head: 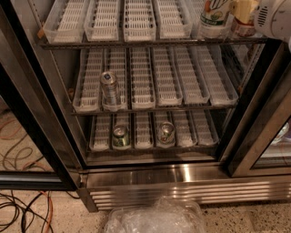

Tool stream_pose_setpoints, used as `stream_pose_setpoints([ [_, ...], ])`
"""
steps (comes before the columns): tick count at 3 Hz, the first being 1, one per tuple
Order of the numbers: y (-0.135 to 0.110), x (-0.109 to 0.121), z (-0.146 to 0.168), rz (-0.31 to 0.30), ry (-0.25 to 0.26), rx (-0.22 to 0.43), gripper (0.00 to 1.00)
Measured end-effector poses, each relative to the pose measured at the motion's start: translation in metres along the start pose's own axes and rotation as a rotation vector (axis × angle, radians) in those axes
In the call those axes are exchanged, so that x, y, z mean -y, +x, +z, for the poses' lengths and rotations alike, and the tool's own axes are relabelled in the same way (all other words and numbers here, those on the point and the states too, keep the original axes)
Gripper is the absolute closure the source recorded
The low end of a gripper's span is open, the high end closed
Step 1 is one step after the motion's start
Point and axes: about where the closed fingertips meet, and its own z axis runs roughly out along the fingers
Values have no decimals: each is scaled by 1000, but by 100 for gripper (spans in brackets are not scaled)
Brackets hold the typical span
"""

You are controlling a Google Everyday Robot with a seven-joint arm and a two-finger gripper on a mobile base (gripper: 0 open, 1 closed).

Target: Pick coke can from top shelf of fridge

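The fridge (182, 177) stands open, with steel base and black-framed doors. The top shelf (136, 43) carries white slotted lane trays. At its right end stands a white-and-green can (213, 18). Beside that, a reddish can with a silver rim, the coke can (241, 29), shows only in part. My gripper (244, 9), cream-coloured on a white wrist (273, 18), is at the top right, right over the coke can and hiding its top. I cannot tell whether it touches the can.
A silver can (110, 87) stands on the middle rack. Two cans (120, 136) (165, 133) sit on the lowest rack. A clear plastic bag (157, 218) lies on the floor in front. Cables (22, 214) lie at the left. A door frame (259, 118) is at the right.
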Motion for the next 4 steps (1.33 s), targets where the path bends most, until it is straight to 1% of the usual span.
stream_pose_setpoints([
  [2,0,0,0,0,0,0,95],
  [3,-9,-10,-5,15,-14,-7,100],
  [4,-14,-12,-7,17,-20,-1,100],
])
